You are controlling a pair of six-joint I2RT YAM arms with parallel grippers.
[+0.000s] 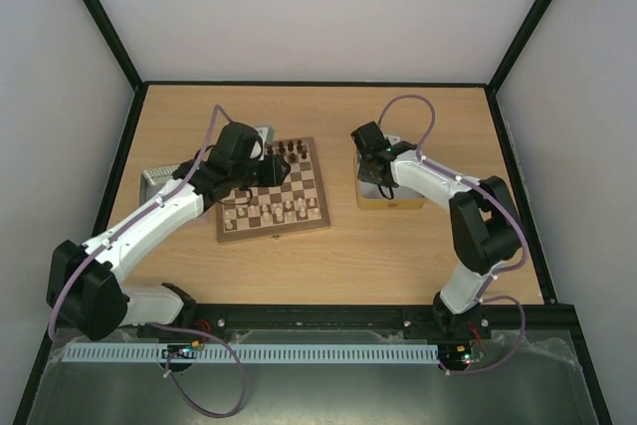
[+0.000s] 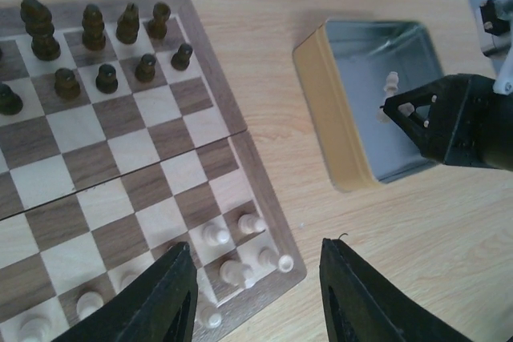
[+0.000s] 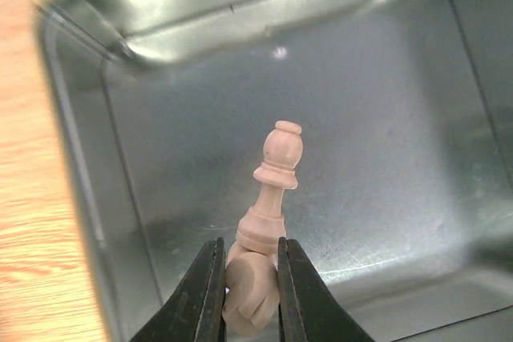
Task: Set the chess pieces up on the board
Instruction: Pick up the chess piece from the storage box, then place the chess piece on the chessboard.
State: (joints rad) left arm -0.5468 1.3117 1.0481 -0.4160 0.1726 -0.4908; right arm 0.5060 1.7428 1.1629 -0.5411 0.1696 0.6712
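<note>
1. the square wooden chessboard with light and dark brown checks point(image 1: 274, 234) lies on the light wood table point(image 1: 418, 256), left of the table's middle and slightly turned against its edges.
2. small cream wooden chess pieces point(image 2: 215, 235) stand in the rows along the board's near edge. dark brown chess pieces point(image 2: 106, 78) stand in two rows along its far edge.
3. a shallow rectangular metal tin with a yellow outer wall point(image 1: 393, 203) sits on the table just right of the board, not touching it.
4. the right gripper point(image 3: 249, 258) reaches down into this tin. its two black fingers point(image 3: 204, 298) are clenched on a rounded cream piece point(image 3: 250, 302) close to the tin's floor.
5. a second cream piece with a knobbed top point(image 3: 276, 170) touches the held one with its base. i cannot tell whether it stands or lies on the tin's floor.
6. the left gripper point(image 2: 256, 294) hangs above the board, released, its jaws apart with nothing between them. in the left wrist view its fingers frame the board's near right corner.
7. a grey metal tin point(image 1: 151, 182) sits on the table left of the board, partly hidden by the left arm.
</note>
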